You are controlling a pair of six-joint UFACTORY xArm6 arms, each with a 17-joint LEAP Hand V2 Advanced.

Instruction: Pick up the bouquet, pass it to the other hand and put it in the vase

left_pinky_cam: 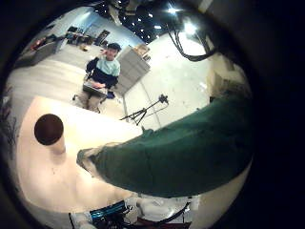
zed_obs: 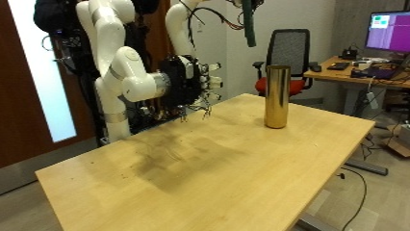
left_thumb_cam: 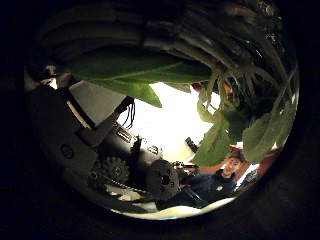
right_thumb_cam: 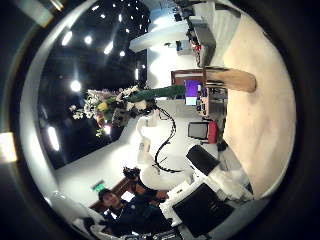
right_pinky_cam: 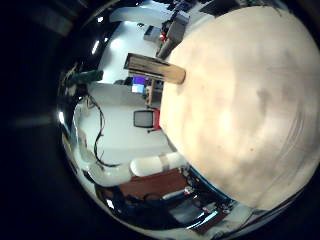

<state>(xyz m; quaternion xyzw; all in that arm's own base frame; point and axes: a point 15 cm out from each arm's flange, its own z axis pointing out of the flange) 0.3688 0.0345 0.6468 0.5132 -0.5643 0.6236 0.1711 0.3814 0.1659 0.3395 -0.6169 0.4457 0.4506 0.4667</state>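
The bouquet's dark green wrapped stem [zed_obs: 247, 25] hangs down from the top edge, above and a little behind the tall gold vase [zed_obs: 275, 95] that stands upright on the table. My left hand is out of the outside view. The stem [left_pinky_cam: 181, 143] fills the left little finger side palm view, with the vase mouth [left_pinky_cam: 49, 128] below; leaves [left_thumb_cam: 140, 70] crowd the left thumb side palm view. My right hand [zed_obs: 190, 87] hangs open and empty by the table's far edge, away from the vase.
The wooden table [zed_obs: 217, 173] is wide, with the vase near its far corner. An office chair [zed_obs: 293, 53] and a desk with a monitor [zed_obs: 387, 31] stand behind the vase. The vase also shows in the right little finger side palm view [right_pinky_cam: 156, 68].
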